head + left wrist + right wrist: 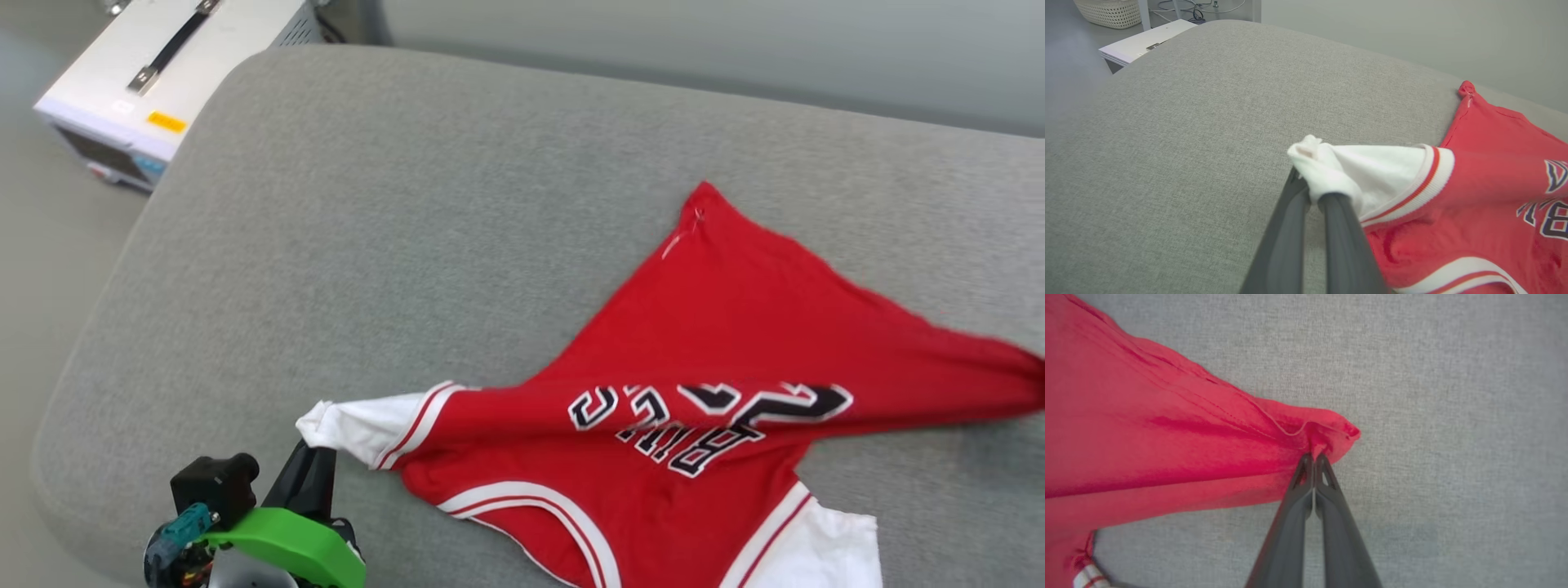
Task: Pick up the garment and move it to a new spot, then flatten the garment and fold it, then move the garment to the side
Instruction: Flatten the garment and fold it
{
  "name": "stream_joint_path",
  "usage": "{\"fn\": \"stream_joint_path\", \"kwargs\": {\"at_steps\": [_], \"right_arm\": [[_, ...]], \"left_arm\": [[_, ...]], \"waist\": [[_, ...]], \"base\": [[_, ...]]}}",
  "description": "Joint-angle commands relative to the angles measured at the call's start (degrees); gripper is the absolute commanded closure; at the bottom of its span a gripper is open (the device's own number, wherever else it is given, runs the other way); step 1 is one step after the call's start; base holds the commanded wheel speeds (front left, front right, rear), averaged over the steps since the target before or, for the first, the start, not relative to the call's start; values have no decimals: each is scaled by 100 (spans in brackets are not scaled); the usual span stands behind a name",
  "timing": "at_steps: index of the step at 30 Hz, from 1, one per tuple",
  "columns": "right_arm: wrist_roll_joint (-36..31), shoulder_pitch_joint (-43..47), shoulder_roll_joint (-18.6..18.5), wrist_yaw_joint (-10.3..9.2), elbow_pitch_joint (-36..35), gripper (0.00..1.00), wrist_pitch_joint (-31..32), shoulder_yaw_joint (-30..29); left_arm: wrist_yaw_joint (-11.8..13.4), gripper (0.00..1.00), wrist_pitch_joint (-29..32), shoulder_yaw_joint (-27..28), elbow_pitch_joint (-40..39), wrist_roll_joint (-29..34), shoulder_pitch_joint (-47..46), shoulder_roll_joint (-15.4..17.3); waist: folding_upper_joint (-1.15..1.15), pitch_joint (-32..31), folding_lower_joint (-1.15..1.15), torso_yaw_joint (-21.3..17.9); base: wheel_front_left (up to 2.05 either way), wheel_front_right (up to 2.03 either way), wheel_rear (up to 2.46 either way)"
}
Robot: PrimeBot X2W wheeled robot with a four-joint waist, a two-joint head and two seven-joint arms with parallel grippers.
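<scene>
Evidently, the garment (718, 351) lay in the lower right of the head view, its lettering inverted, so that the neckline pointed to the bottom edge and the hem to the upper right. Its long axis ran nearly level across the frame, from white sleeve (1372, 171) to red hem corner (1331, 433). The left gripper (1310, 192) was clamped on the sleeve tip and the right gripper (1314, 457) pinched that corner; these opposed holds probably served to draw the cloth taut for flattening. A grey cushion (367, 229) lay beneath; a white box (163, 73) stood at upper left.
</scene>
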Motion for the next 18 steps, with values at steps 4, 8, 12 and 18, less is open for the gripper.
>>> {"fn": "stream_joint_path", "kwargs": {"at_steps": [4,8,12,18], "right_arm": [[-6,1310,492,-4,-978,100,96,-617],[-157,2368,1167,-4,-1783,100,134,-1121],[-249,3142,1967,-4,-2285,100,142,-1405],[-192,3509,2480,-4,-2382,47,-117,-1346]], "left_arm": [[114,100,134,65,-37,-61,187,121],[135,100,211,77,-68,-105,298,183],[150,100,282,74,-101,-134,352,229],[167,100,348,72,-172,-142,339,292]], "waist": [[0,-450,0,-598],[0,-522,0,-755],[0,-532,0,-838],[0,-469,0,-923]], "base": [[0,0,0],[0,0,0],[0,0,0],[0,0,0]]}}
